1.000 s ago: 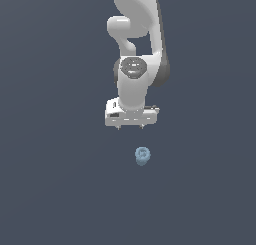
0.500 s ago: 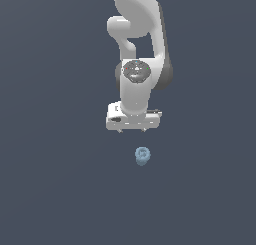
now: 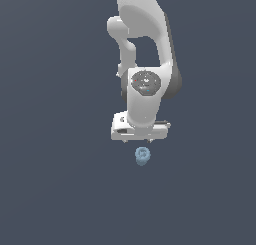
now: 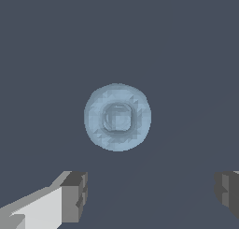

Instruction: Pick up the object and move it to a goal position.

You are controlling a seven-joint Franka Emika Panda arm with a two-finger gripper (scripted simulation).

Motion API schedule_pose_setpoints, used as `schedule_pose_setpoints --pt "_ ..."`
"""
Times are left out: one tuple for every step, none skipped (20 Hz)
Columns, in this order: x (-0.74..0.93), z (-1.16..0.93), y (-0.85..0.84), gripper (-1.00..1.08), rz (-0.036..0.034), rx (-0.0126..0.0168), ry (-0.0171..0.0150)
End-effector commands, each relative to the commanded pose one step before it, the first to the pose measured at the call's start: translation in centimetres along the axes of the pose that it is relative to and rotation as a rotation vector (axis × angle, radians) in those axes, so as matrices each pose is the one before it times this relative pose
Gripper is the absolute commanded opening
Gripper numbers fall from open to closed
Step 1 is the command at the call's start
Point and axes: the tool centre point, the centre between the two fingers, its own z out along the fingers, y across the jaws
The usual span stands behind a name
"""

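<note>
The object (image 3: pixel 142 156) is a small pale blue, lumpy rounded thing with a ring-like top, standing on the dark grey floor. In the wrist view the object (image 4: pixel 117 117) shows from above as a round ring. My white gripper (image 3: pixel 141 139) hangs just above and slightly behind it, apart from it. In the wrist view my gripper (image 4: pixel 151 195) is open and empty, its dark fingertips (image 4: pixel 77 195) set wide apart, with the object lying beyond the gap between them.
The floor (image 3: pixel 50 189) is plain dark grey all around. The white arm (image 3: pixel 145 49) rises from the gripper toward the top of the exterior view.
The arm has shifted slightly and the gripper sits a little lower over the object. The object has not moved.
</note>
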Motion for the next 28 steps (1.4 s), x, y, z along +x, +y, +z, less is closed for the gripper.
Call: schedule_pose_setpoints --pt "1.166 0.132 -0.591 1.0 0.00771 0.00212 0.00442" --pt "0.382 0.053 -0.208 1.0 0.00259 0.0008 0.00148" --pt "0.348 0.049 -0.192 1.0 0.00246 0.00078 0.00139" --pt "0.316 0.048 -0.18 1.0 0.00224 0.00073 0.00126" --pt "0.285 0.045 -0.163 1.0 0.00209 0.0007 0.00116" --pt "0.255 0.044 -0.154 1.0 0.00183 0.00062 0.00101" --pt "0.225 0.037 -0.131 1.0 0.00174 0.0006 0.00095" --pt "0.197 0.038 -0.125 1.0 0.00142 0.0005 0.00077" --pt "0.169 0.037 -0.115 1.0 0.00116 0.00041 0.00063" --pt "0.141 0.024 -0.084 1.0 0.00116 0.00042 0.00063" --pt "0.115 0.018 -0.065 1.0 0.001 0.00036 0.00054" --pt "0.089 0.022 -0.066 1.0 0.00058 0.00021 0.00031" --pt "0.063 0.01 -0.035 1.0 0.00058 0.00021 0.00031" --pt "0.038 0.02 -0.047 1.0 0.0 0.0 0.0" --pt "0.013 0.007 -0.016 1.0 0.0 0.0 0.0" --pt "-0.087 -0.015 0.056 1.0 -0.00059 -0.00003 -0.00035" --pt "0.0 0.044 -0.001 1.0 0.0 0.0 0.0" --pt "0.0 0.132 -0.003 1.0 0.0 0.0 0.0" --pt "0.0 0.22 -0.004 1.0 0.0 0.0 0.0" --pt "-0.001 0.308 -0.006 1.0 0.0 0.0 0.0" --pt "-0.003 0.397 -0.007 1.0 0.0 0.0 0.0" --pt "-0.006 0.486 -0.009 1.0 0.0 0.0 0.0" --pt "-0.01 0.574 -0.01 1.0 0.0 0.0 0.0" --pt "-0.015 0.622 0.031 1.0 0.00058 0.00009 0.00036" --pt "-0.015 0.598 -0.01 1.0 0.0 0.0 0.0" --pt "-0.013 0.514 -0.009 1.0 0.0 0.0 0.0" --pt "-0.008 0.429 -0.007 1.0 0.0 0.0 0.0" --pt "-0.002 0.346 -0.006 1.0 0.0 0.0 0.0"
